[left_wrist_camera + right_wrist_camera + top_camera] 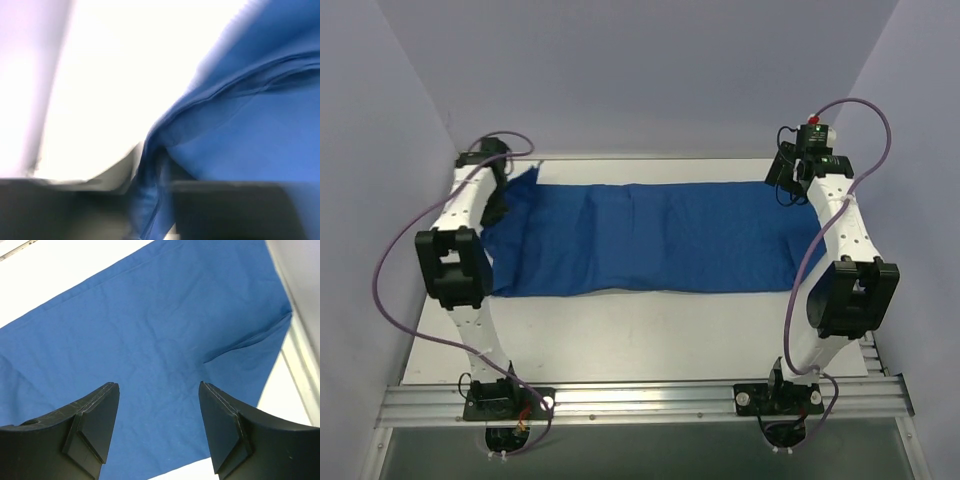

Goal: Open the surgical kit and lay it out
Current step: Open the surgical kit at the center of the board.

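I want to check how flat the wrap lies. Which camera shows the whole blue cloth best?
The top external view: the blue cloth shows whole, spread out, its left end bunched. The right wrist view shows only one corner with a crease; the left wrist view, a blurred fold.

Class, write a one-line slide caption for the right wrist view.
Open right pincer over the spread blue cloth, near its corner.
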### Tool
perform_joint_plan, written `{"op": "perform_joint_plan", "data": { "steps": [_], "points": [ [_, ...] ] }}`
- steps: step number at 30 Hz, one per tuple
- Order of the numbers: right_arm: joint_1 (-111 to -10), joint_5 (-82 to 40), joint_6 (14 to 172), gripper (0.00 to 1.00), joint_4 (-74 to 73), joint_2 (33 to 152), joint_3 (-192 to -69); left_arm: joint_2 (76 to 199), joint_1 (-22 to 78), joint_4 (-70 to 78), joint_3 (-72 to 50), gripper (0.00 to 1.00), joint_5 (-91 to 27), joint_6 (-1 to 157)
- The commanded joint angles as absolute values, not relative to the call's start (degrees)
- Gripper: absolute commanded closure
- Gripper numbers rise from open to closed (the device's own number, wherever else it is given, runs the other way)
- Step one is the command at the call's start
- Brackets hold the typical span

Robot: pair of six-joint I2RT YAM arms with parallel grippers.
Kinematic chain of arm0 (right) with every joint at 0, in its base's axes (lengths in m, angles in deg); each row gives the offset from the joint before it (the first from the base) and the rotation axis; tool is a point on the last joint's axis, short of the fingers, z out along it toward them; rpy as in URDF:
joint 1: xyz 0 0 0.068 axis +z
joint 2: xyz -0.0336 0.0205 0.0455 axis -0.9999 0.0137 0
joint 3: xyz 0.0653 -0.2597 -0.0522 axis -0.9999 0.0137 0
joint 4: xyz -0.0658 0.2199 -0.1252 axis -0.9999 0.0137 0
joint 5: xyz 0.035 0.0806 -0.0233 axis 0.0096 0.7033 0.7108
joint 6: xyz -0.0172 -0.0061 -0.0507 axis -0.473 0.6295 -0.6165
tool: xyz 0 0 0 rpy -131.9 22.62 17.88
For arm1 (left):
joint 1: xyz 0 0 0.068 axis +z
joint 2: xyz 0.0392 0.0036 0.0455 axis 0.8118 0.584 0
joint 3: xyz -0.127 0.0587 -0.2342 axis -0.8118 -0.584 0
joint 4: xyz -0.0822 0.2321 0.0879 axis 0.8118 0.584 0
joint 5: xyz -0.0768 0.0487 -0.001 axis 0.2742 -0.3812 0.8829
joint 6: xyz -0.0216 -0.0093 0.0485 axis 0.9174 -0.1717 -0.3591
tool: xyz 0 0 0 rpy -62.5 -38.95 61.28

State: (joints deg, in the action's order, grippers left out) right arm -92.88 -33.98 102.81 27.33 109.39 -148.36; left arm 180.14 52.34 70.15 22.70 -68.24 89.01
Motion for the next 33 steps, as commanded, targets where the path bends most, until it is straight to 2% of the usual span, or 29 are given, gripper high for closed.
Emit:
{"op": "perform_joint_plan", "data": {
  "steps": [1,4,7,10,14,15,16,18,19,22,24,28,33],
  "points": [
    [-92.38,-31.16,105.74,0.35,27.91,110.71,-148.17,175.02,64.86,74.60,27.48,0.36,-78.35,86.10],
    [-92.64,-30.54,107.14,0.35,27.38,110.71,-146.50,173.00,69.64,76.28,27.76,0.04,-76.26,89.69],
    [-93.78,-30.54,108.29,0.35,27.46,112.20,-144.74,170.62,67.81,75.23,26.44,0.06,-72.67,91.36],
    [-94.23,-33.44,107.33,0.39,26.16,113.34,-143.51,170.35,61.06,76.80,27.57,0.06,-71.42,93.03],
    [-96.15,-29.68,107.24,0.51,22.03,114.49,-140.00,169.83,49.46,71.82,25.31,0.06,-68.35,92.25],
    [-97.29,-29.40,107.33,0.56,21.50,114.75,-138.34,170.17,48.39,69.71,21.90,0.06,-66.86,92.07],
    [-97.91,-29.40,107.24,0.65,20.97,115.45,-137.54,170.87,47.68,67.34,20.74,0.06,-65.02,91.98],
    [-99.14,-29.49,105.58,0.73,20.70,116.16,-135.35,173.68,46.98,65.31,18.28,0.00,-61.14,92.15],
    [-99.24,-30.01,104.70,0.76,19.74,116.60,-134.72,174.48,46.97,64.51,17.39,0.05,-60.17,91.63],
    [-99.94,-31.25,102.76,0.86,19.29,119.22,-134.10,176.94,47.24,62.14,14.15,0.10,-59.81,90.49],
    [-100.03,-29.40,101.88,0.87,18.85,121.25,-134.54,177.30,47.76,60.55,12.03,0.11,-58.68,90.31],
    [-99.85,-27.30,102.23,0.99,16.58,125.04,-134.63,178.17,48.82,58.43,9.21,0.22,-56.91,90.48],
    [-101.08,-30.61,103.37,1.00,16.47,126.27,-131.03,178.35,49.00,57.73,7.36,0.26,-56.30,91.01]
  ]
}}
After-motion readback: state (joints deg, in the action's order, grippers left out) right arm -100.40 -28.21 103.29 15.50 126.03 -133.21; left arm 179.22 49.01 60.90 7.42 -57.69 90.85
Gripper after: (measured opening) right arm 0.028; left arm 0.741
